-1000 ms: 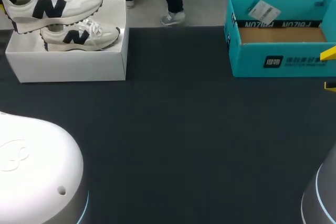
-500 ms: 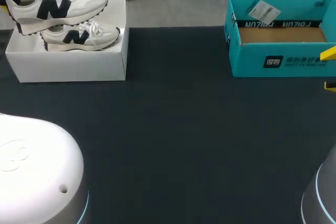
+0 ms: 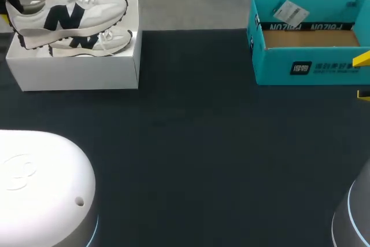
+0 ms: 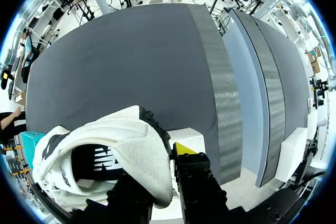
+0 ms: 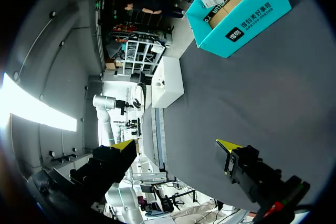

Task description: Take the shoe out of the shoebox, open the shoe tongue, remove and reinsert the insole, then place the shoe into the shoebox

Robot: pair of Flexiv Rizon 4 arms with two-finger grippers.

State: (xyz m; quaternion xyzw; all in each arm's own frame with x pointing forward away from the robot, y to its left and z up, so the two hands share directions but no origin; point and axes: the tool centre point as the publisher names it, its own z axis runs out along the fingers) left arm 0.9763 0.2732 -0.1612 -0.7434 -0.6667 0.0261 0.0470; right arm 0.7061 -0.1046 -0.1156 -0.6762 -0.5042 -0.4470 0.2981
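A white sneaker [image 3: 69,10] with a dark N hangs over the white shoebox [image 3: 75,70] at the table's far left. My left gripper [image 3: 8,5] is shut on its heel. In the left wrist view the sneaker's heel [image 4: 142,156] sits pinched between the fingers of the left gripper [image 4: 165,169], with the shoebox's rim [image 4: 197,137] under it. A second matching sneaker [image 3: 95,41] lies in the shoebox below the held one. My right gripper [image 3: 363,76] stands open at the right edge, beside the teal box, with nothing between its fingers [image 5: 176,145].
An open teal cardboard box [image 3: 309,41] with a paper tag inside stands at the far right; it also shows ahead of the right gripper as the teal box [image 5: 236,14]. Dark tabletop [image 3: 196,143] spreads between the two boxes.
The held sneaker has shifted to the right and risen a little higher over the shoebox. The right gripper has kept still.
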